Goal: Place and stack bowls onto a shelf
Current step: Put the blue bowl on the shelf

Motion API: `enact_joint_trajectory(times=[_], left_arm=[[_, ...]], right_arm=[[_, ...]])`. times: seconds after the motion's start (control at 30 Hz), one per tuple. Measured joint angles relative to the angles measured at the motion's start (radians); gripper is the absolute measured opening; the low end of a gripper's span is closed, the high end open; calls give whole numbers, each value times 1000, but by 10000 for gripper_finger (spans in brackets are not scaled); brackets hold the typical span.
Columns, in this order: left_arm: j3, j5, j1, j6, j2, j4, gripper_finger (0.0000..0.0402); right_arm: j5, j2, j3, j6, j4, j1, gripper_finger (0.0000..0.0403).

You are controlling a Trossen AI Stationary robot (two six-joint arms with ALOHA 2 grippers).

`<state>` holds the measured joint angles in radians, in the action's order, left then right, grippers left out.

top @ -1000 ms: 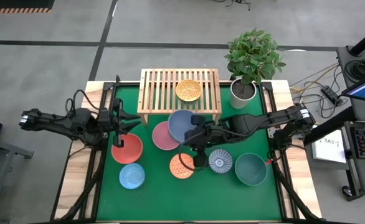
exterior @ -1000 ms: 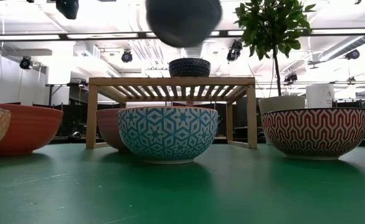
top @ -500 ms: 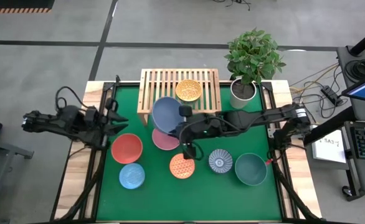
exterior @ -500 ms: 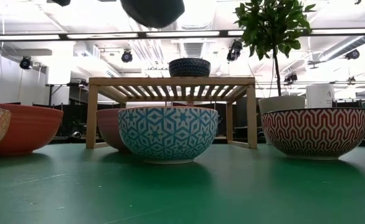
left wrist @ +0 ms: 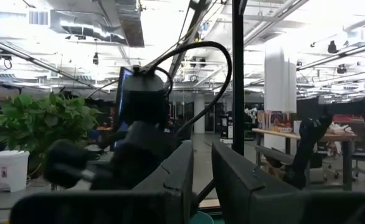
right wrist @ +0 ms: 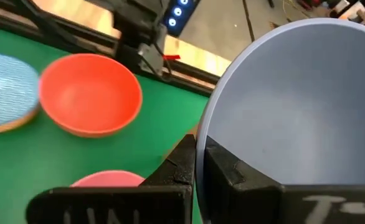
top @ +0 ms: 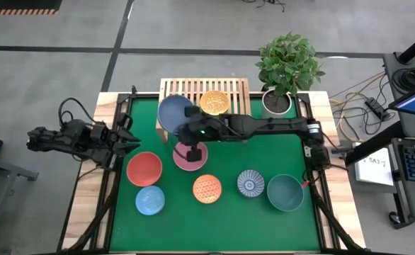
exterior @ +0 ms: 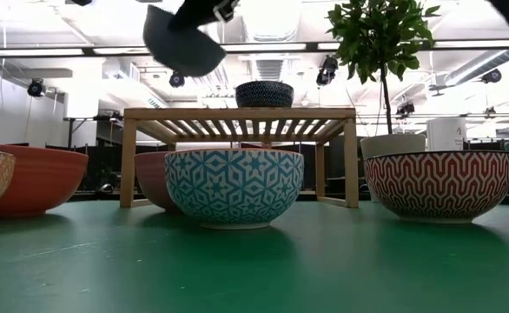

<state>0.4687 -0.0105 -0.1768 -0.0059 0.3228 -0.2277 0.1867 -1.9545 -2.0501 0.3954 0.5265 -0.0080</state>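
The right gripper (top: pixel 191 132) was clamped on the rim of the plain blue bowl (top: pixel 176 112), one finger inside the wall and one outside, as the right wrist view showed. The bowl hung in the air over the shelf's (top: pixel 237 91) nine o'clock end, tilted, its mouth turned partly sideways; the low view showed it above the slats, clear of them. From the fingers the bowl lay toward eleven o'clock, and the free half of the shelf sat directly beneath it, with the yellow patterned bowl (top: pixel 214 103) occupying the three o'clock half. My judgement: the coming move turned on levelling the bowl and lowering it beside that yellow one.

Half a second earlier the bowl was nearer the table's middle, over the pink bowl (top: pixel 190 157); it had since travelled toward the shelf.

The left gripper (top: pixel 128 136) waited at the table's nine o'clock edge, fingers slightly apart and empty.
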Motion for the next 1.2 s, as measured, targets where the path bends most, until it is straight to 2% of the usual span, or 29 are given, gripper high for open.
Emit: enact_joint_trajectory(times=[0.33, 0.63, 1.2], left_arm=[[0, 0, 0, -4, -3, 5, 40], [0, 0, 0, -4, -5, 9, 40], [0, 0, 0, -3, -7, 12, 40]], right_arm=[[65, -195, -307, 8, 234, -91, 8], [55, -204, -300, -3, 215, -153, 9], [14, -207, -300, -30, 230, -163, 11]])
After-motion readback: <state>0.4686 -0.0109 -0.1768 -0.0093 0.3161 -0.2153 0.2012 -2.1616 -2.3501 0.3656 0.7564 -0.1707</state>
